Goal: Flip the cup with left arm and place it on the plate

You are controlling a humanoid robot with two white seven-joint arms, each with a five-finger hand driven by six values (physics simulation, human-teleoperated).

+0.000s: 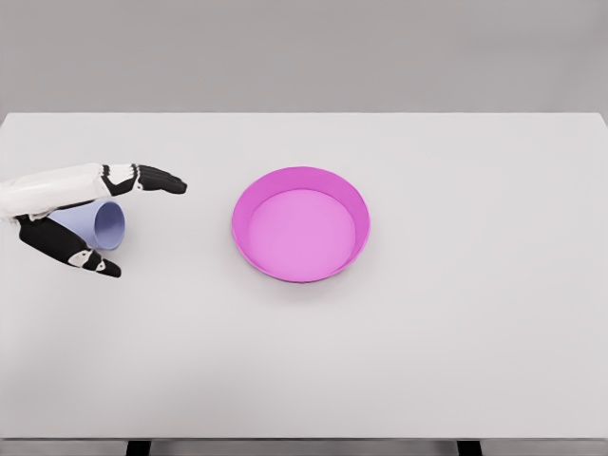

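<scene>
A pale blue cup (103, 224) lies on its side at the table's left, its open mouth facing right toward the plate. My left hand (147, 228) comes in from the left edge and brackets the cup. The black fingers (157, 179) stretch straight out above it and the thumb (76, 255) runs below it. The hand is open and the fingers are not curled around the cup. The white forearm hides part of the cup's base. A magenta round plate (249, 201) with a raised rim sits near the table's middle, well to the right of the cup.
The white table (456, 332) spans the whole view, its front edge near the bottom of the picture. A plain grey wall stands behind it.
</scene>
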